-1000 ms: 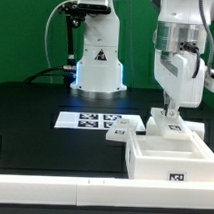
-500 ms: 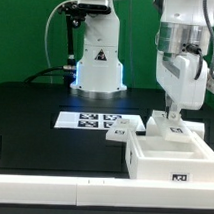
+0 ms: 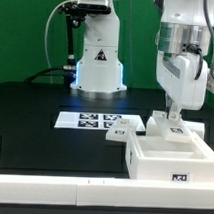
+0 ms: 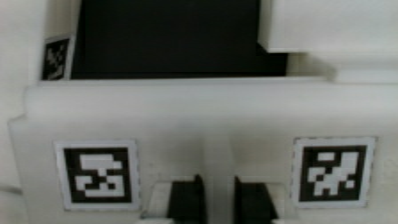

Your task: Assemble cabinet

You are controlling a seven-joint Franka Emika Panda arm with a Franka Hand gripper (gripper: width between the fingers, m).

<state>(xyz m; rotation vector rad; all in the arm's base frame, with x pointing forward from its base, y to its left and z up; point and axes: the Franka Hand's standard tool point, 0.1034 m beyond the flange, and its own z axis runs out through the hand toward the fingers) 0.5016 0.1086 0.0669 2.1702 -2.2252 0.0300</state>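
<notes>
The cabinet (image 3: 153,167) was seen at 4 o'clock on the tabletop (image 3: 35,103), the hand (image 3: 173,117) set at its 12 o'clock wall. The fingers (image 4: 178,200) were held close together; whether anything was pinched could not be told.

White cabinet (image 3: 169,155), black-and-white tags (image 4: 98,176)

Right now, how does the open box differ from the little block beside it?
The open box is much larger and hollow; the small block is low and looks solid. The gripper hangs over the open box's far wall; the small block lies untouched. Both are white.
</notes>
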